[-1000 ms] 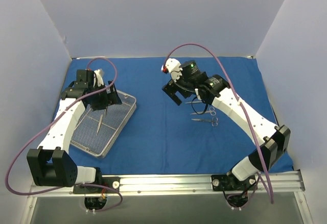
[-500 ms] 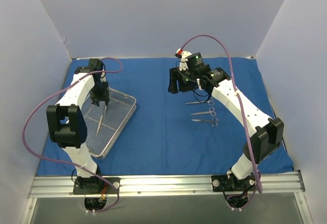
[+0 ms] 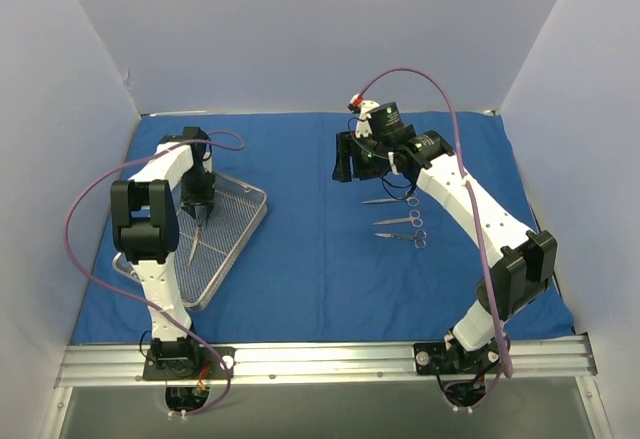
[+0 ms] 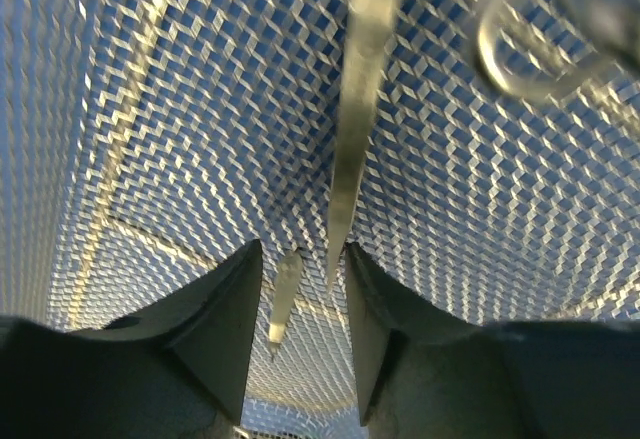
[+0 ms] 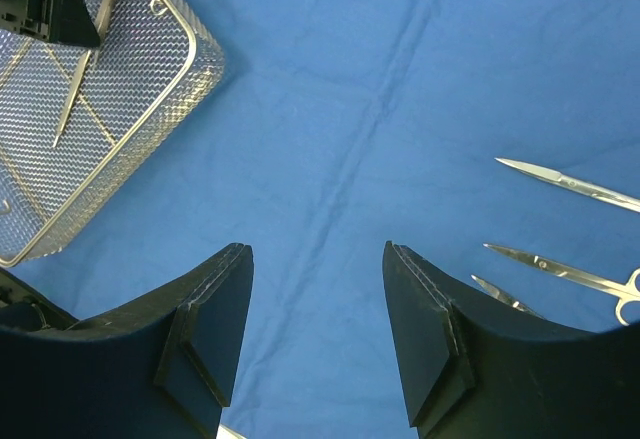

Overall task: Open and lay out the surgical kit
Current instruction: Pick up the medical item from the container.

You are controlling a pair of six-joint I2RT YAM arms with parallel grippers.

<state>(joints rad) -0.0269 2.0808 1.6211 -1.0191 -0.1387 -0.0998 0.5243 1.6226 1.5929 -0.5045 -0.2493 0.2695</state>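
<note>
No readable text, labels, brands or numbers on anything in view.

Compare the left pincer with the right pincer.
The left pincer is low inside the mesh tray; the right pincer hangs above bare blue cloth. The left has the forceps tip between its fingers; the right has nothing there. Both are open.

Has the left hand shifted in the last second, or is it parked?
Yes. Against the mesh tray, which has stayed put, the left hand has come in from the far rim, over the forceps.
</note>
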